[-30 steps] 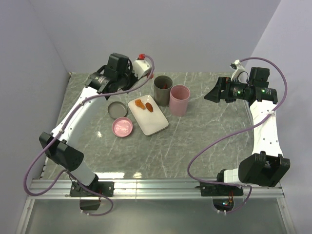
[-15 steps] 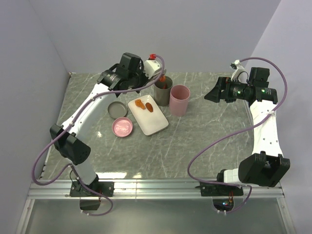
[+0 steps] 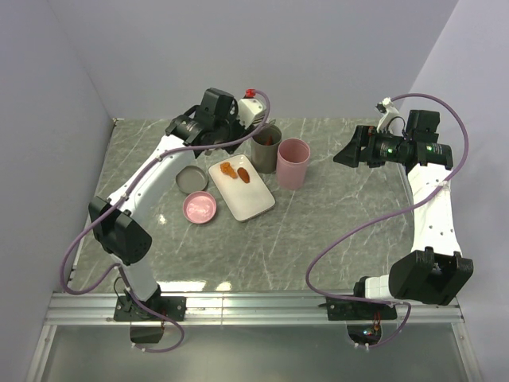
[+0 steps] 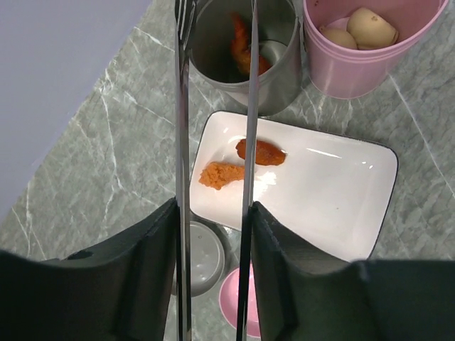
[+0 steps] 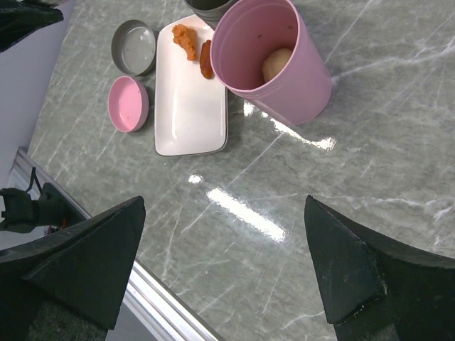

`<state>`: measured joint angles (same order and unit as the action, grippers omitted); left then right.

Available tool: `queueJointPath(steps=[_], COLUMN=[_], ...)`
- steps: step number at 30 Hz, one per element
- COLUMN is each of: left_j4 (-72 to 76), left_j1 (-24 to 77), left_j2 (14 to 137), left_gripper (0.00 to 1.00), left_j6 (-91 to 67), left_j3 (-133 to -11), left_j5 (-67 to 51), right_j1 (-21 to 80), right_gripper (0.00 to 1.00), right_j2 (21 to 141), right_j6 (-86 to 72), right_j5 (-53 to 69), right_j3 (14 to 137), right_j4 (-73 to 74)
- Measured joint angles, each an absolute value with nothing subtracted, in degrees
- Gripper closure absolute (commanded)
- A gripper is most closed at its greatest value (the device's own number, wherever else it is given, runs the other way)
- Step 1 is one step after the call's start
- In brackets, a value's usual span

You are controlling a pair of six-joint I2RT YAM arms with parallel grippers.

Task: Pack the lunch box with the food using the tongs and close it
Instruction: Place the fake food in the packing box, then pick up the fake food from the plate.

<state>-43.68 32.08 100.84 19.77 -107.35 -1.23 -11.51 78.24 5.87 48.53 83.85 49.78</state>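
Left jaws hold tongs (image 4: 178,128) over lunch box (image 4: 279,84).

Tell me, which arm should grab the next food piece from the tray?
Left, probably. The left gripper holds the tongs above the grey canister, just past the tray with two food pieces. The right gripper is open, empty, and off to the side.

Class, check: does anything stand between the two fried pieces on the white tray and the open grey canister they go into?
Nothing visible does. The canister stands open just past the tray; its lid lies aside, and the tongs hang above.
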Motion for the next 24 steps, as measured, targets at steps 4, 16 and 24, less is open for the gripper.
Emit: queueJointPath(steps=[4,16,24], left_j4=[-43.72,-44.4,-43.79], left_j1=[31.86,20.84,15.59], left_j2=[100.84,86.74,80.44], left_gripper=[0.5,0.41,0.35], left_j6=[18.92,11.64,6.96], left_j3=[-107.35,-94.48,-81.45], left_j5=[-1.26,-6.42,-9.47], right_j1=[-11.51,-11.51,-11.51], right_gripper=[0.0,0.0,0.0], right_j2=[78.24,78.24,78.24], right_j6=[5.87,6.02,6.04], right_j5=[48.53,48.56,48.51], right_j3=[83.85,83.85,83.85], right_j4=[49.78,49.8,49.89])
